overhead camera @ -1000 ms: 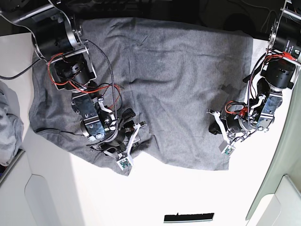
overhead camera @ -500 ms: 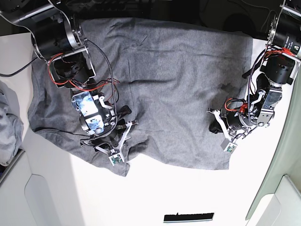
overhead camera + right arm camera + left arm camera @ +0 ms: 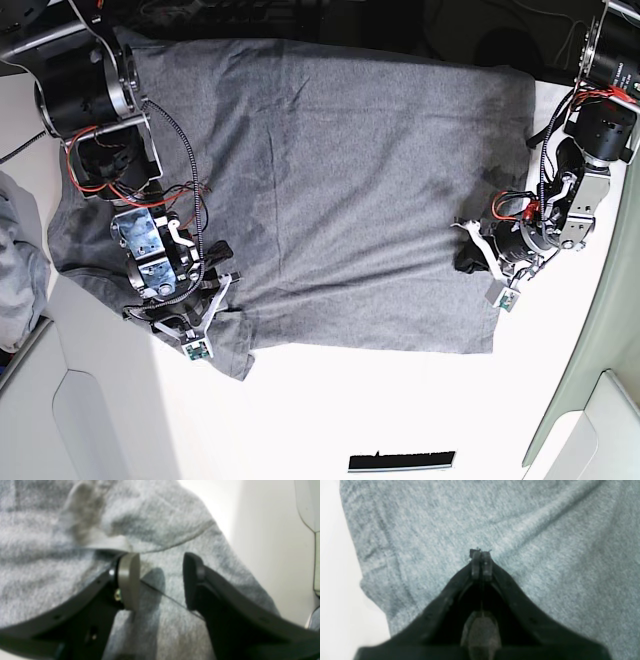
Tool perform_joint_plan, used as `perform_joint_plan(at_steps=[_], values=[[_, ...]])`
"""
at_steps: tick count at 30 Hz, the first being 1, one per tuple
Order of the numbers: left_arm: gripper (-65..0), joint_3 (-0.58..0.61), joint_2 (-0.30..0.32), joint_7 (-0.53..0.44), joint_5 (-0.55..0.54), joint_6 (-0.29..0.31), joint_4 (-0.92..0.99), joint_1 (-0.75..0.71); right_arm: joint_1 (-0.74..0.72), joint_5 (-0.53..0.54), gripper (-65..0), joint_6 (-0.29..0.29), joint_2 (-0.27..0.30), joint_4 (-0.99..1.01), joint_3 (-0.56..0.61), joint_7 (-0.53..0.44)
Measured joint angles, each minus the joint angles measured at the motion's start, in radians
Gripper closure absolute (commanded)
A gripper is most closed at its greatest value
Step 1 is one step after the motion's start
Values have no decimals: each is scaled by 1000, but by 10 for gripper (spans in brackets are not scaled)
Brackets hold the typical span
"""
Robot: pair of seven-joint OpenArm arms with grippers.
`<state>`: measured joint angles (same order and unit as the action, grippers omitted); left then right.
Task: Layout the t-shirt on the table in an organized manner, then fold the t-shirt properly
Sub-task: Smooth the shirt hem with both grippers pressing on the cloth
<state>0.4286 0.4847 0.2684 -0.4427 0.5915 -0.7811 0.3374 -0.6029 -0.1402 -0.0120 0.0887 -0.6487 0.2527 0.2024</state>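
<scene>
Nearest your left wrist camera, the left gripper has its jaws pressed together, tips down on the heather-grey t-shirt. A soft ridge of cloth runs up and away from the tips toward the upper right, but the view is too blurred to say whether any fabric is pinched between them. To the left of the shirt's edge you have bare white table.

At your right wrist camera, the right gripper has its jaws spread, with a grey pad on one finger and a black finger opposite. Between them lies flat shirt fabric, crossed by a thin dark line, perhaps a seam. A rumpled hem bunches just beyond the padded finger. Past the cloth to the right there is bare tabletop.

From the base view, the t-shirt lies spread over the table, mostly smooth in the middle. The right gripper sits over the shirt's lower corner on that view's left, where the cloth ends in a creased flap. The left gripper rests near the shirt's edge on that view's right.

A paler cloth bundle lies at the view's left border, just beside the shirt. A black strip lies on the table, well apart from the shirt.
</scene>
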Motion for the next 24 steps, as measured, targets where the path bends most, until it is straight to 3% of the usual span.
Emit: perform_joint_plan(at_steps=[7, 12, 16, 24], values=[[0, 0, 0, -4, 0, 0, 0, -2, -2, 16, -258, 20, -1, 9, 0, 0], [0, 0, 0, -4, 0, 0, 0, -2, -4, 17, -152, 21, 3, 66, 0, -48], [0, 0, 0, -4, 0, 0, 0, -2, -4, -21, -4, 27, 6, 79, 0, -60], [0, 0, 7, -3, 0, 4, 0, -2, -4, -71, 0, 27, 11, 57, 0, -117]])
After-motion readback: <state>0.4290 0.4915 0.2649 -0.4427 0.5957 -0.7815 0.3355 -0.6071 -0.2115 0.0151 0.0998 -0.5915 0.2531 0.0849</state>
